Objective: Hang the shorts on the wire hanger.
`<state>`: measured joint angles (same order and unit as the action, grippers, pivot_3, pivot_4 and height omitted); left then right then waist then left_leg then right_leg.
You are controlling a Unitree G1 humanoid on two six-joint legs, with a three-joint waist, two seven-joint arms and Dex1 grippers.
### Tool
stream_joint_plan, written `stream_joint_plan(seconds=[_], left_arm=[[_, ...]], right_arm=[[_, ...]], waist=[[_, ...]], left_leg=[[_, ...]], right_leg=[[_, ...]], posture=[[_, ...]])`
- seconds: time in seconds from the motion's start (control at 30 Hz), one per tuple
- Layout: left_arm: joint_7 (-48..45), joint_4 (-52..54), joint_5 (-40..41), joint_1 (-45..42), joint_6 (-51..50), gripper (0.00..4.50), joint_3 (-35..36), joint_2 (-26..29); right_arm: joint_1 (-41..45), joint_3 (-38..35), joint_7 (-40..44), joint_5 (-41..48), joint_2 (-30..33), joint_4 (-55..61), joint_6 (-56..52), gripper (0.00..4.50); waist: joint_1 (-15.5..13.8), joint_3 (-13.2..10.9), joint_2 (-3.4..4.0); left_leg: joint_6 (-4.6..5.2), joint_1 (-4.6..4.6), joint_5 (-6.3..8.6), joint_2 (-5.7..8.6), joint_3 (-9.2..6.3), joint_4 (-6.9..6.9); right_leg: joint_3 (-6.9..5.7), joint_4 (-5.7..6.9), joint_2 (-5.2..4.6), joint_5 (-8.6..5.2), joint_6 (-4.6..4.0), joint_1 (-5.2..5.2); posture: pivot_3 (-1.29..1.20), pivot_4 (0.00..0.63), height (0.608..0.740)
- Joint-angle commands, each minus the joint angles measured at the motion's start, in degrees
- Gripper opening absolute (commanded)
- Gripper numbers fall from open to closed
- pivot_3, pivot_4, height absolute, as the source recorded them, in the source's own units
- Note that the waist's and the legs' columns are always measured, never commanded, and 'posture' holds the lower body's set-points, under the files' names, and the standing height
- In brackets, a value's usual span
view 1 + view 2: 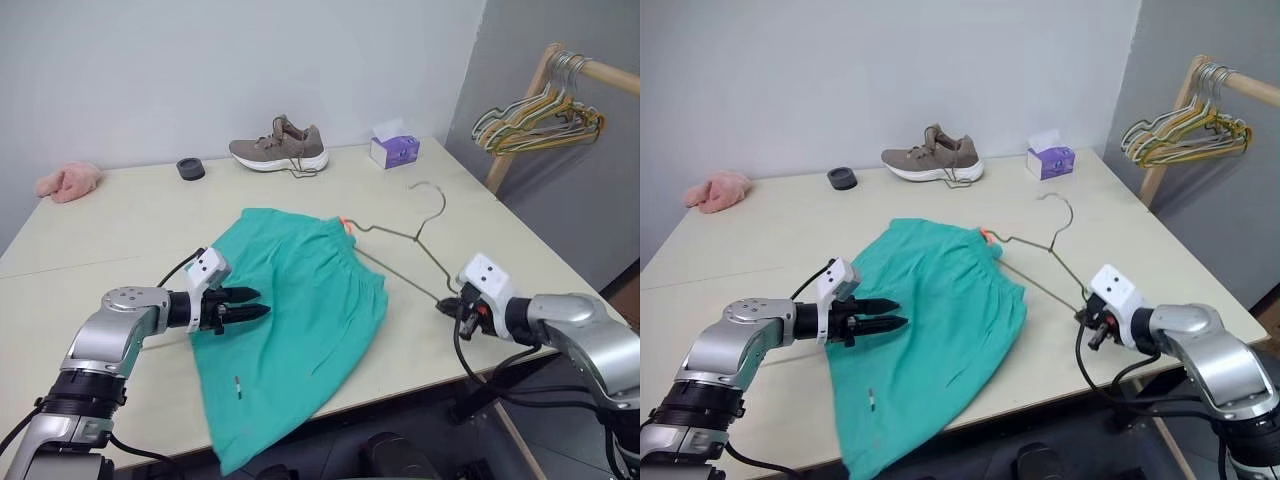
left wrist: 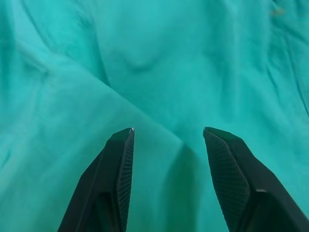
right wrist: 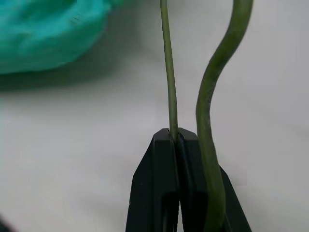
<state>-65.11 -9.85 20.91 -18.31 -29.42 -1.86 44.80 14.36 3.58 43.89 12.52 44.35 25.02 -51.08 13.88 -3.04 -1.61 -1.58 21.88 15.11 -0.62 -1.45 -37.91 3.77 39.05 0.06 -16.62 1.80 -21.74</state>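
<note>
Two hands are at work over the bench [image 1: 120,215]. The left hand [image 1: 258,310] hovers with its fingers about half apart and nothing between them; the shorts [image 1: 300,320] lie spread right under and ahead of its tips, their near end drooping over the bench's near edge. To that hand's right, past the gathered waistband, the hanger [image 1: 405,255] is held over the bench with one end at the waistband, by an orange tag, and its hook pointing away. At the hanger's near corner the right hand [image 1: 447,305] is pinched tight on the wire, as the right wrist view shows.

The step in hand looks like readying the two pieces: hanger secured, shorts not yet gripped. Next, the left hand likely needs to close on the fabric near the waistband, so the right hand can feed the wire in.
</note>
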Motion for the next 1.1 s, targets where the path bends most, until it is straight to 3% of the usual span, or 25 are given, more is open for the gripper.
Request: stream_joint_plan(seconds=[0.03, 0.17, 0.37, 0.43, 0.53, 0.73, 0.83, 1.1], left_arm=[[0.5, 0.6, -0.2, -0.3, 1.1, 2.4, 1.2, -0.3], [-0.2, 2.3, 0.3, 1.1, 0.5, 2.4, 0.5, -0.4], [-0.7, 1.1, -0.2, 0.7, 1.1, 2.4, 0.4, -0.4], [-0.8, 0.8, -0.4, 0.4, 1.2, 2.4, 0.4, -0.5], [-0.8, 0.5, -0.5, 0.2, 1.5, 2.4, 0.5, -0.7], [0.3, 0.5, 0.8, -0.2, 2.2, 2.4, 2.7, -2.4], [1.6, 0.2, 1.0, -0.8, 3.3, 2.4, 4.4, -3.5], [3.7, -3.1, 0.6, -4.8, 5.3, 2.4, 6.6, -4.9]], right_arm=[[-0.5, -0.2, 3.4, 0.0, 2.9, 2.9, 8.0, 0.0], [-7.6, 2.7, 13.7, -1.0, 13.6, 8.2, 15.6, 0.0], [-10.7, 4.1, 15.7, -7.2, 21.3, 6.5, 24.3, 0.0], [-9.8, 2.2, 14.8, -4.7, 19.3, 5.5, 22.1, 0.0], [-6.1, -4.6, 11.9, 5.9, 11.3, 2.7, 8.6, 0.0], [-1.5, -9.5, 5.6, 10.6, 4.7, -4.4, -5.1, 0.0], [-0.7, -8.8, 4.4, 11.1, 4.5, -5.8, -8.2, 0.0], [2.2, 1.6, 6.9, 9.8, 4.8, -6.7, -7.0, 0.0]], waist=[[0.0, 0.0, 0.0], [0.0, 0.0, 0.04], [0.6, 0.0, 0.02], [0.6, 0.1, 0.01], [0.6, 0.1, -0.06], [0.3, 0.1, -0.06], [0.4, 0.1, -0.03], [0.6, 0.1, -0.02]], left_leg=[[0.0, 0.01, 0.0, 0.0, -0.01, 0.0], [0.01, 0.01, 0.01, 0.02, -0.02, 0.01], [0.01, -0.04, 0.01, 0.01, 0.04, -0.02], [0.01, -0.04, 0.01, -0.02, 0.02, 0.0], [0.01, -0.03, 0.01, -0.04, 0.01, -0.01], [0.01, -0.01, 0.01, 0.06, -0.04, -0.03], [0.01, -0.01, 0.01, 0.05, -0.02, -0.03], [0.01, -0.01, 0.01, 0.05, 0.0, -0.02]], right_leg=[[-0.01, 0.0, 0.0, 0.0, 0.0, 0.0], [-0.03, -0.03, -0.01, -0.01, 0.02, 0.02], [0.0, -0.03, -0.04, -0.01, 0.02, 0.03], [-0.02, -0.03, -0.01, -0.01, 0.01, 0.03], [-0.01, -0.02, 0.0, -0.01, 0.01, 0.03], [-0.04, -0.02, -0.09, 0.0, -0.01, 0.07], [-0.02, -0.01, -0.1, 0.0, 0.0, 0.06], [-0.01, -0.01, -0.07, 0.0, 0.02, 0.05]], posture=[[-0.28, 0.0, 0.74], [-0.28, 0.0, 0.74], [-0.29, 0.0, 0.74], [-0.29, 0.0, 0.74], [-0.29, 0.0, 0.74], [-0.29, 0.0, 0.74], [-0.29, 0.0, 0.74], [-0.27, 0.0, 0.74]])
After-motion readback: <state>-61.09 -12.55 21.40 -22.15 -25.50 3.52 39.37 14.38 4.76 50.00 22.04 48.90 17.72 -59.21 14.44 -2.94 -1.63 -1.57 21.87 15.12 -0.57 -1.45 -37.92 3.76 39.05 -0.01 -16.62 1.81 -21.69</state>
